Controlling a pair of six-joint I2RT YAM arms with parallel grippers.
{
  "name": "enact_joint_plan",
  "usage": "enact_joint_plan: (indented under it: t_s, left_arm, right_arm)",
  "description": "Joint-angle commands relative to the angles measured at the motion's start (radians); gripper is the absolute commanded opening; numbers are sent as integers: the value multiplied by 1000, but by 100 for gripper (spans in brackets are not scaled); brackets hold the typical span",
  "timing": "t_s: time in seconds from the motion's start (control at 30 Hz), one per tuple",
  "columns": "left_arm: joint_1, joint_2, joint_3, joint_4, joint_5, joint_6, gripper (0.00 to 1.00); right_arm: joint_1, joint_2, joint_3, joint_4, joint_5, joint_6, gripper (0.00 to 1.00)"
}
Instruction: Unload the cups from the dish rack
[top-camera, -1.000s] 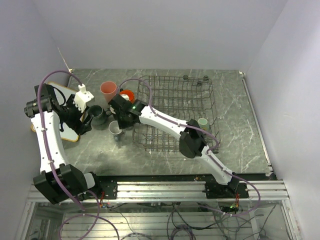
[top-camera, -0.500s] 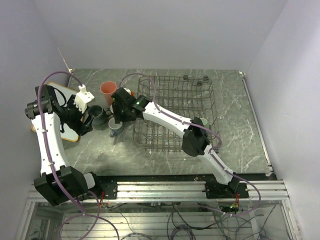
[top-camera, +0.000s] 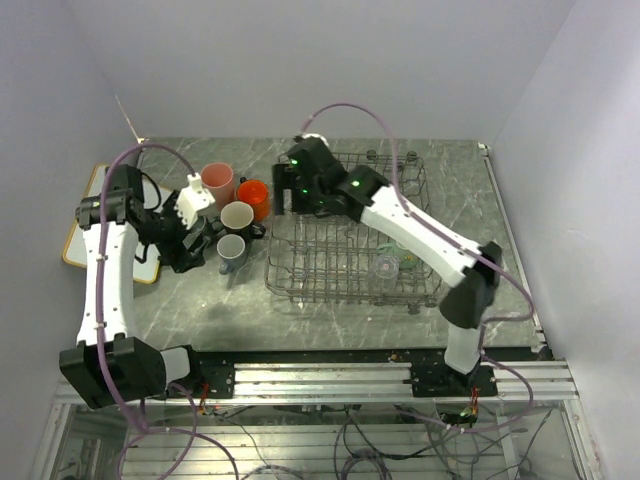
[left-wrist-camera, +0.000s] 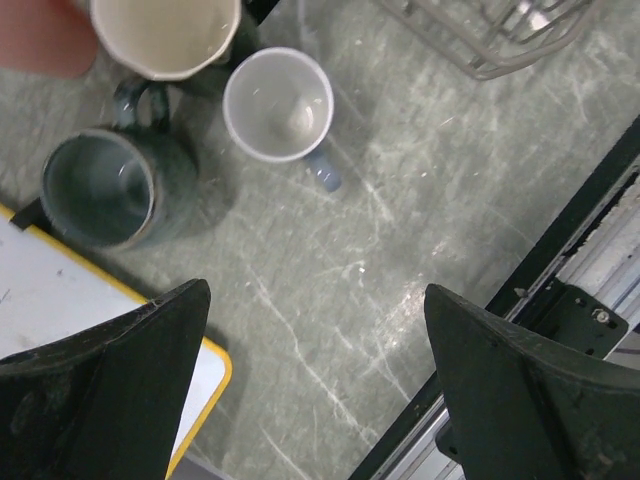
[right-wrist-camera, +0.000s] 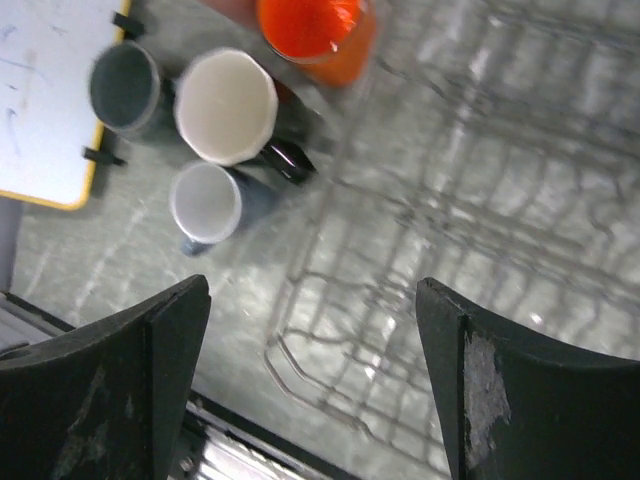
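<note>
Black fingers of the right gripper (right-wrist-camera: 312, 295) are spread, empty, above the rack's (top-camera: 424, 205) left edge. The left gripper (left-wrist-camera: 315, 295), also spread and empty, hovers over five cups (top-camera: 237, 216) on the table (top-camera: 490, 290). A glass (top-camera: 385, 266) and a mint mug (top-camera: 405, 257) sit in the rack's near right. The next move is probably to reach across for one. Wire sides crowd them, and bare table lies right of the rack.

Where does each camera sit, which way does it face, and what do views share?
Top external: above and behind the bases, looking down on the table; left arm, right arm, the dish rack, cups left of it.
Left wrist: on the left arm, facing down at two grey mugs; open left end effector at bottom.
Right wrist: on the right arm, facing down over the rack's left edge; open right end effector at bottom.
Shared: all three show the cream-lined mug.
</note>
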Motion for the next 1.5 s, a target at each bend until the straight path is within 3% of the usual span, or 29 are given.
enact_joint_plan:
  t_s: [0.0, 0.13, 0.3, 0.43, 0.57, 0.73, 1.3, 1.4, 1.47]
  left_arm:
    - [-121, -5, -18, 57, -13, -94, 99]
    - [-265, -7, -16, 121, -50, -197, 99]
    - [-447, 7, -56, 202, -122, -298, 99]
    - [-613, 40, -96, 283, -210, -383, 99]
    - [-731, 86, -118, 355, -285, -425, 99]
    - [-760, 123, -161, 437, -335, -452, 99]
    - [-762, 185, -182, 580, -432, -498, 98]
    - [-762, 198, -187, 594, -421, -502, 97]
    - [-761, 214, -196, 618, -441, -505, 96]
  right_arm:
    - [-50, -195, -259, 8, 89, 9, 85]
    - [-123, -395, -503, 23, 103, 28, 86]
    - [-167, -522, -700, -39, 155, 39, 82]
    - [-201, -591, -781, -54, 166, 53, 81]
    - [-221, -618, -836, -77, 177, 57, 88]
    - [-242, -615, -892, -63, 188, 59, 100]
    - [-276, -480, -1019, 122, 101, 41, 100]
    - [-277, -473, -1029, 133, 108, 49, 96]
    - [-280, -476, -1031, 137, 113, 51, 87]
